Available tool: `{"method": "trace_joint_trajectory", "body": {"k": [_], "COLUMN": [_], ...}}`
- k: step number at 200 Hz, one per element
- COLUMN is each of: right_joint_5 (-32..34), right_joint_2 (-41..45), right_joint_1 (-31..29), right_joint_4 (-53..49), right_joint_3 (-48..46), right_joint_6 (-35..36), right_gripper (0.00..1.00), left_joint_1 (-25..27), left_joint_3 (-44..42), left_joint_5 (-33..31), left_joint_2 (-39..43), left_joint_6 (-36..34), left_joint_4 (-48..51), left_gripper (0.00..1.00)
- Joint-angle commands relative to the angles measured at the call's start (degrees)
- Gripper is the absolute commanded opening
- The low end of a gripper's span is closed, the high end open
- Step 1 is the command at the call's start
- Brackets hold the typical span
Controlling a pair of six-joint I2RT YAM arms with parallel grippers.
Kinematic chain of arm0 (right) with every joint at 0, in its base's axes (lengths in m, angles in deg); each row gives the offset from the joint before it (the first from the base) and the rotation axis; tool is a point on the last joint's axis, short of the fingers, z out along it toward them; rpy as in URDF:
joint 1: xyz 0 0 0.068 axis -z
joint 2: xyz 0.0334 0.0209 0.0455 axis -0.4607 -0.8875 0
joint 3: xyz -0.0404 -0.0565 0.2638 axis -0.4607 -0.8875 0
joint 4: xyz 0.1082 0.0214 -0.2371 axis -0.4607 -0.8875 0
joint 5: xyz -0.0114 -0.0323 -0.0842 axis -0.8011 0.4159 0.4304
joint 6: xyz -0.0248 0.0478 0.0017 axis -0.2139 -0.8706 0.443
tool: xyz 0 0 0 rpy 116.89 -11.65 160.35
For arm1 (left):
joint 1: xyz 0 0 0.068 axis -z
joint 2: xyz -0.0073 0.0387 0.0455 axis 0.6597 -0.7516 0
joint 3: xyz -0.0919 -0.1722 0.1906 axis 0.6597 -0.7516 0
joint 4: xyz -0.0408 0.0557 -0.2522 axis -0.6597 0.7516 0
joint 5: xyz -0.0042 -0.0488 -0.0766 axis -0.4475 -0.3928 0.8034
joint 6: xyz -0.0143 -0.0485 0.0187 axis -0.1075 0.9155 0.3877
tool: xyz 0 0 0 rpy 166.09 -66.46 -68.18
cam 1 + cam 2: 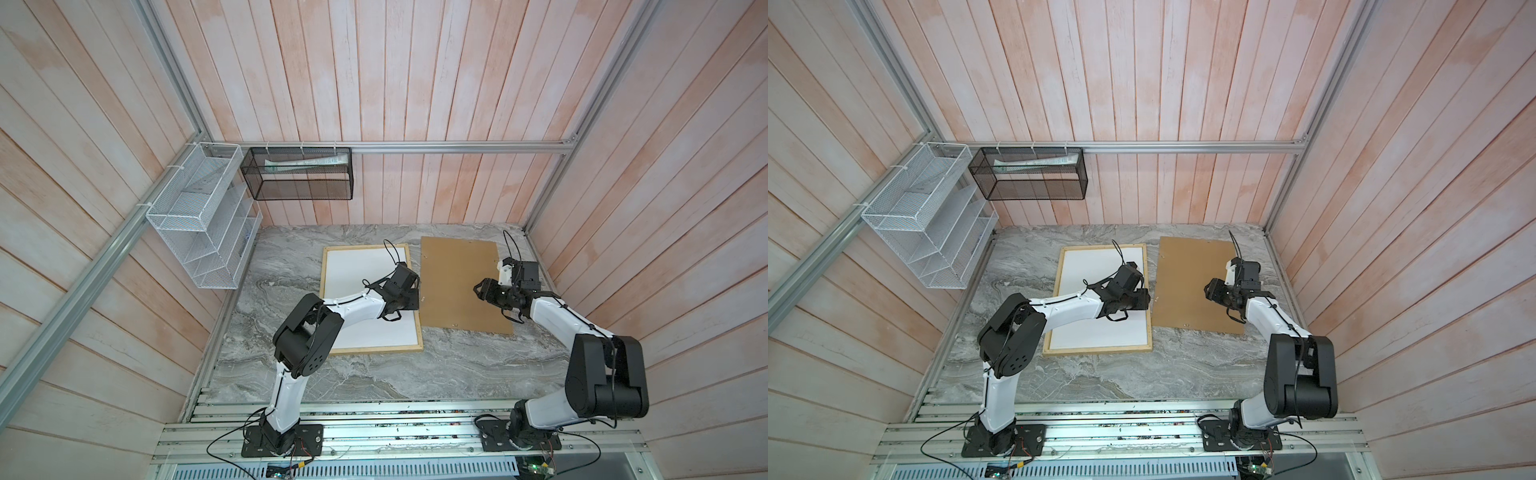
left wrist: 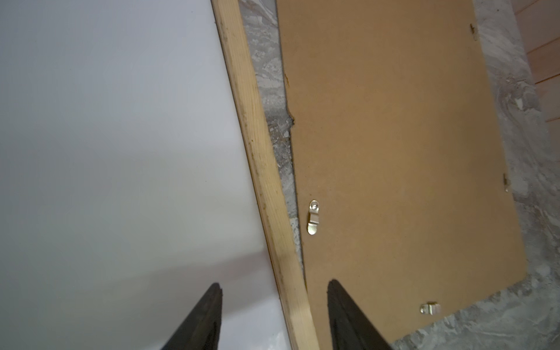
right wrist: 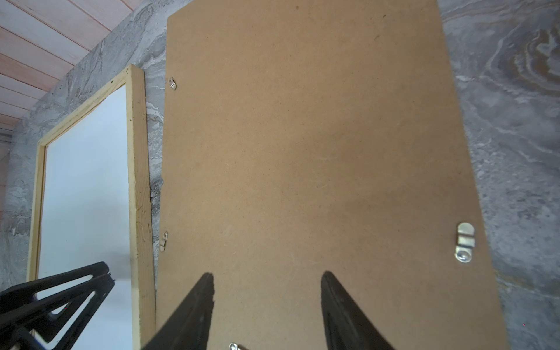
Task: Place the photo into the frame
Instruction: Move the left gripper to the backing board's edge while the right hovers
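Your left hand (image 2: 274,283) hangs with fingers apart and empty, one finger over the photo (image 1: 357,270), the other over the brown backing panel (image 1: 457,282). Your right hand (image 3: 267,273), also spread and empty, hovers above that panel. The photo lies white back up inside the frame (image 1: 376,349), flat on the grey marbled counter (image 1: 374,382), with the panel just beside it. Pale pink planked walls (image 1: 415,83) stand around. A white wire rack (image 1: 199,220) and a black mesh basket (image 1: 297,174) hang from aluminium rails (image 1: 457,146).

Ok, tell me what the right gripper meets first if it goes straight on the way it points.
Probably the brown backing panel: the right gripper tilts down over it, jaws open, nothing between. Its height above the panel is unclear.
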Motion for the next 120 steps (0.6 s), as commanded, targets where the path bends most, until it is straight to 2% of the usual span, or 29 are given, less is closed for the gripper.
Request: {"method": "trace_joint_trajectory", "body": {"k": [1, 58, 83, 120], "right_joint_5": [-1.1, -1.5, -1.4, -1.7], "right_joint_2": [0.3, 0.4, 0.8, 1.0], "right_joint_1": [0.2, 0.2, 0.4, 0.7], "right_joint_4": [-0.6, -0.3, -0.1, -0.1], "right_joint_3": [-0.2, -0.5, -0.9, -1.2], "right_joint_6": [0.6, 0.8, 1.1, 1.3], "right_gripper": [0.57, 0.57, 0.56, 0.56], "left_joint_1": [0.9, 2.4, 2.6, 2.6], "left_joint_3": [3.3, 8.0, 9.9, 10.9], "left_joint_5": [-1.1, -4.8, -7.4, -8.0], "left_joint_2": [-2.3, -6.7, -8.1, -9.1], "left_joint_6": [-1.5, -1.9, -1.3, -1.1], "left_joint_4": [2.0, 4.7, 7.2, 8.0], "left_gripper": [0.54, 0.34, 0.29, 0.28]}}
